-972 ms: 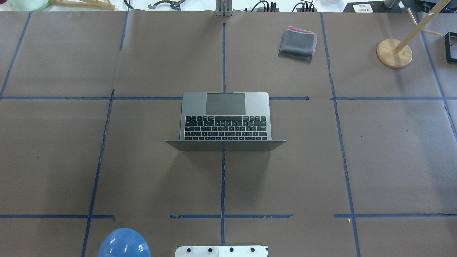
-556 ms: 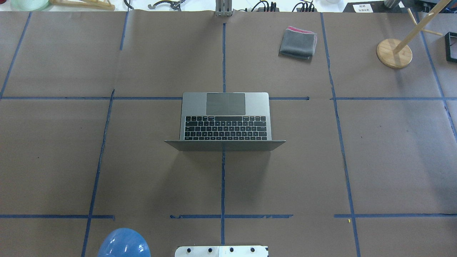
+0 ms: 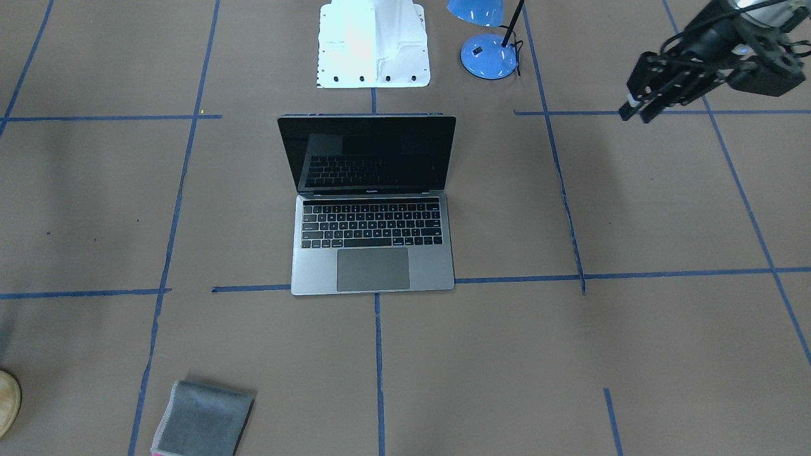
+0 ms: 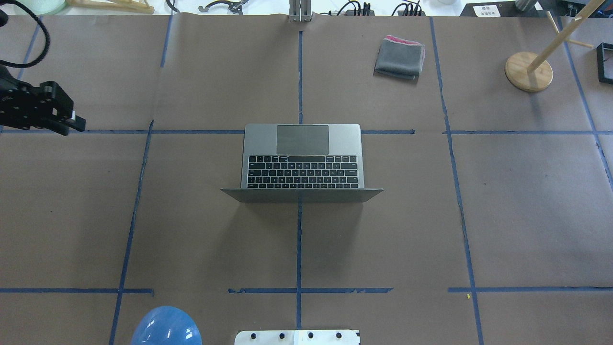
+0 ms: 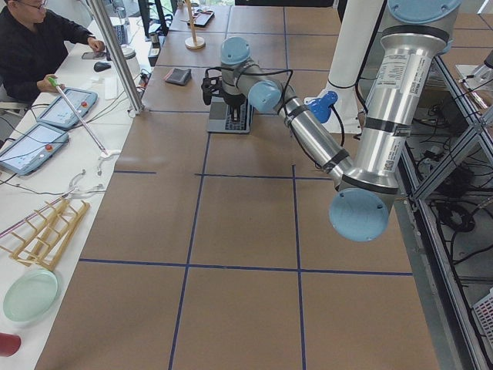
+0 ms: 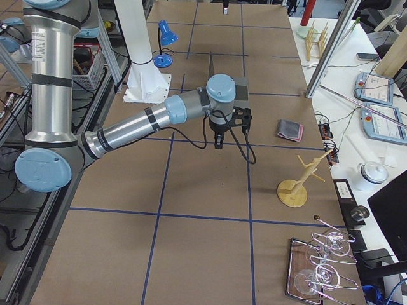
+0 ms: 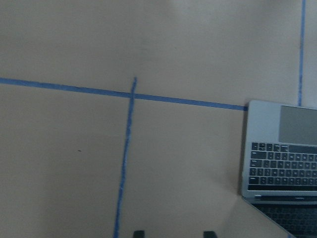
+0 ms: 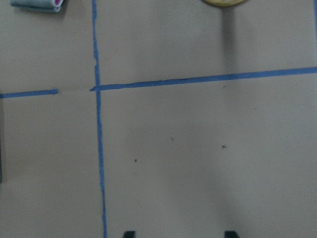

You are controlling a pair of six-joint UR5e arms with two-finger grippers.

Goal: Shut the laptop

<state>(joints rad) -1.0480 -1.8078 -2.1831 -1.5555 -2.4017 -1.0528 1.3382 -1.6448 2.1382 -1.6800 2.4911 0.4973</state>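
The space-grey laptop [image 4: 301, 158] stands open in the middle of the table, its black screen [image 3: 370, 152] upright and facing away from the robot. My left gripper [image 4: 76, 123] is open and empty, hovering far to the laptop's left at the table's left edge; it also shows in the front-facing view [image 3: 635, 117]. Its wrist view shows the laptop's corner [image 7: 282, 148] at lower right, beyond the fingertips [image 7: 138, 233]. My right gripper [image 6: 218, 141] is open and empty above bare table to the laptop's right; its fingertips [image 8: 129, 233] show apart.
A folded grey cloth [image 4: 400, 58] lies at the far right of centre. A wooden stand [image 4: 528, 72] is at the far right. A blue lamp [image 4: 166, 327] and the white robot base [image 4: 297, 337] sit at the near edge. An operator [image 5: 35, 46] sits beside the table.
My left gripper has come into the overhead view at the left edge; before, it was out of view. The laptop has not moved and stays open.
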